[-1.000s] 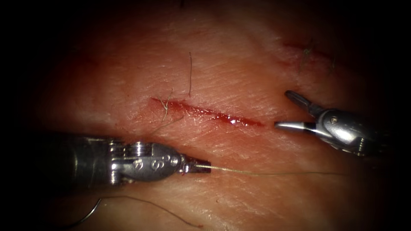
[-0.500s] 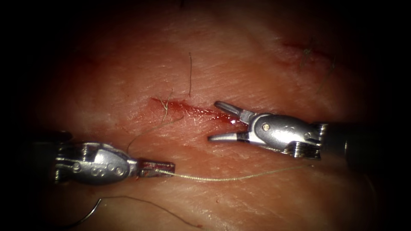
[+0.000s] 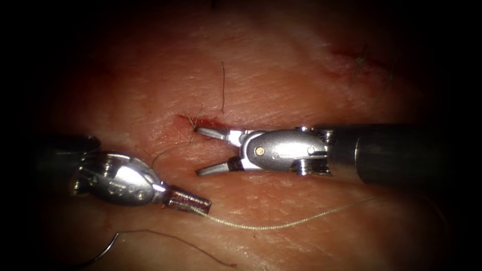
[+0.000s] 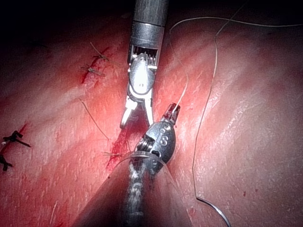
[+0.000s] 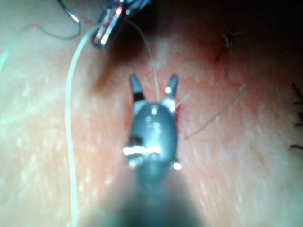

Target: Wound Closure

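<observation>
Now left hand (image 3: 188, 200) gripping thread (image 3: 261, 227), needle (image 3: 103, 251) apart

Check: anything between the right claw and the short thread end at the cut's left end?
Nothing visible. The right claw is open and empty, its upper jaw tip right beside the short thread end on the tissue. The left claw holds the long thread below the cut.

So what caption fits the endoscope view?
Left tool grips the thread; right tool open over the cut; needle lies free.

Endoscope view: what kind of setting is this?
Likely a suturing practice bench: bare tissue with a short cut, left pincer shut on thread, right pincer open over the cut.
</observation>
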{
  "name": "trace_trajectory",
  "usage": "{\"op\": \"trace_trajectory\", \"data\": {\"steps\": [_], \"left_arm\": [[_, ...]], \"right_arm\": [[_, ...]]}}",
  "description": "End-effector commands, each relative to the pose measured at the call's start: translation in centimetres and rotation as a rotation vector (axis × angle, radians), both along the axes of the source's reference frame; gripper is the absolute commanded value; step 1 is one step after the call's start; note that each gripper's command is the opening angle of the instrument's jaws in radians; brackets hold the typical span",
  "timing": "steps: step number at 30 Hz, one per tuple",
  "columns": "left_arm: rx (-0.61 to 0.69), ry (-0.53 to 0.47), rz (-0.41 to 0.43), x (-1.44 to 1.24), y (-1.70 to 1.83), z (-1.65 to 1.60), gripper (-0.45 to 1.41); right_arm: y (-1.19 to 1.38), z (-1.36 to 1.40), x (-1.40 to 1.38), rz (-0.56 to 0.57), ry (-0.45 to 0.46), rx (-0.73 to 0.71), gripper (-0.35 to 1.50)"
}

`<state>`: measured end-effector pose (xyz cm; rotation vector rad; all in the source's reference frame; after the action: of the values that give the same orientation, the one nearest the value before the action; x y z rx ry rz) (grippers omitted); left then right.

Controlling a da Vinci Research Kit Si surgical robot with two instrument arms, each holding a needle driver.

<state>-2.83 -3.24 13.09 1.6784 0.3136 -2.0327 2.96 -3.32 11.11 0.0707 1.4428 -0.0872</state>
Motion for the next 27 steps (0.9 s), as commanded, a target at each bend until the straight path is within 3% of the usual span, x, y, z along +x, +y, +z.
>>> {"op": "trace_trajectory", "data": {"steps": [1, 27], "left_arm": [[0.003, 0.008, -0.002, -0.05, -0.04, 0.08, -0.45], [0.016, 0.055, -0.014, 0.00, -0.13, 0.04, -0.45]], "right_arm": [[-0.04, 0.01, 0.16, -0.015, 0.000, -0.006, 1.04], [-0.17, 0.02, 0.73, -0.062, 0.009, -0.098, 1.04]]}}
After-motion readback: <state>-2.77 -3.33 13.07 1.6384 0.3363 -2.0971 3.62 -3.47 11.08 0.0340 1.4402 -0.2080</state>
